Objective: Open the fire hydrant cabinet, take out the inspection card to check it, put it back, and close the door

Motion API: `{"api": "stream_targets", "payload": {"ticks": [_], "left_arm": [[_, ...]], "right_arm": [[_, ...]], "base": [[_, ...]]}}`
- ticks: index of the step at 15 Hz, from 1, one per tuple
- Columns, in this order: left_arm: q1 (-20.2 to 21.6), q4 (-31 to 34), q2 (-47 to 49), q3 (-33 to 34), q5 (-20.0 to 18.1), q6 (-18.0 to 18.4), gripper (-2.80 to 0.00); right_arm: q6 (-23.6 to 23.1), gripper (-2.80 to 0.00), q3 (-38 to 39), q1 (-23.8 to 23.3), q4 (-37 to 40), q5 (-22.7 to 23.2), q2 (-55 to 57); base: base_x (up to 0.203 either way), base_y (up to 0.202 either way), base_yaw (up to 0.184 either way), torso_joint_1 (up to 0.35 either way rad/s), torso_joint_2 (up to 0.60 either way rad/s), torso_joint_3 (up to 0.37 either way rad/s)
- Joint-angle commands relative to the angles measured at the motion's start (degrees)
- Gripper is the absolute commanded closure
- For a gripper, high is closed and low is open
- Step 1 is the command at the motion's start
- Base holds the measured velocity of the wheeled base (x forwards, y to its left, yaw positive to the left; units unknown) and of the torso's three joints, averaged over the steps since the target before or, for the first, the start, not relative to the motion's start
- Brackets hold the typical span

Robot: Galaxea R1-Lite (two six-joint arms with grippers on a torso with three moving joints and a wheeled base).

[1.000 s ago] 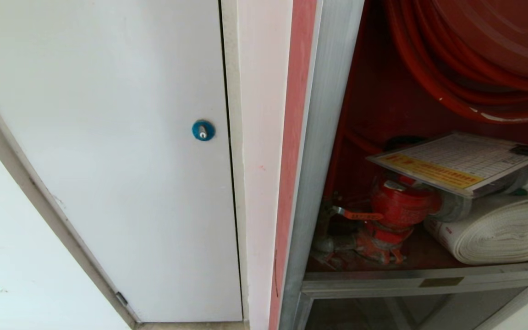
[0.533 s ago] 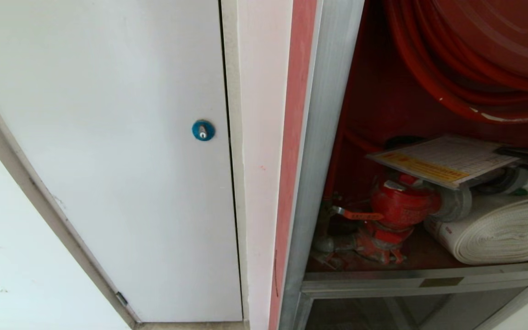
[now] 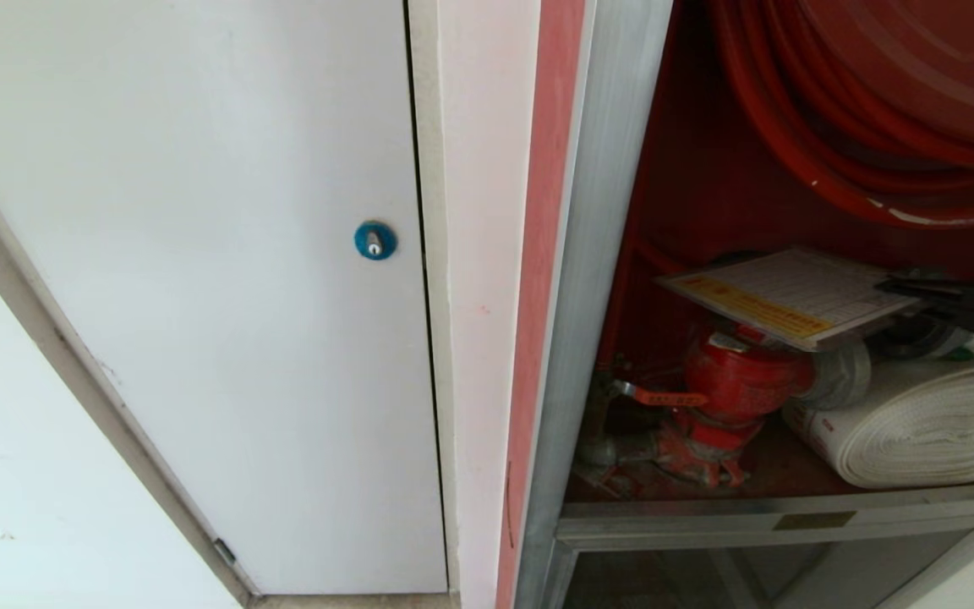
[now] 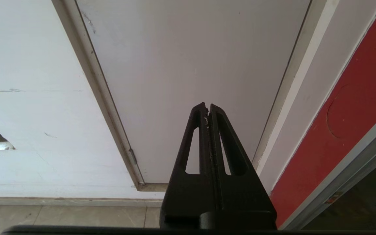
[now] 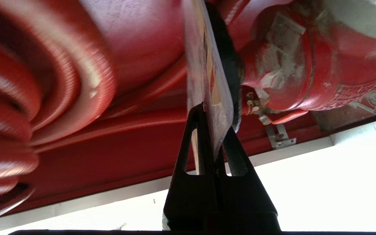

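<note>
With the fire hydrant cabinet (image 3: 605, 254) open, the right hand (image 3: 897, 288), at 3 o'clock inside, grips the inspection card (image 3: 783, 296); replacing it and closing remain, left hand (image 4: 207, 109) clenched empty.

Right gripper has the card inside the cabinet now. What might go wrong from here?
1. The right gripper pinches only one edge of the inspection card, so the card may sag or slip out.
2. The card hangs just above the red valve and beside the white rolled hose; its free end might catch on either.
3. The red hose reel hangs close overhead, so raising the arm could graze it.
</note>
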Motion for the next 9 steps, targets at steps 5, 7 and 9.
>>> {"api": "stream_targets", "payload": {"ticks": [5, 7, 9], "left_arm": [[0.02, 0.0, 0.07, 0.08, 0.03, -0.01, 0.0], [0.02, 0.0, 0.04, 0.05, 0.03, -0.01, 0.0], [0.02, 0.0, 0.08, 0.08, 0.03, -0.01, 0.0]], "right_arm": [[0.53, 0.0, -0.12, 1.13, -2.11, -0.55, 1.22], [0.53, 0.0, -0.03, 1.65, -2.11, -0.96, 1.31], [0.45, -2.8, 0.06, 1.65, -2.2, -1.04, 1.31]], "base": [[0.0, 0.0, 0.0, 0.0, 0.0, 0.0], [0.0, 0.0, 0.0, 0.0, 0.0, 0.0], [0.0, 0.0, 0.0, 0.0, 0.0, 0.0]]}}
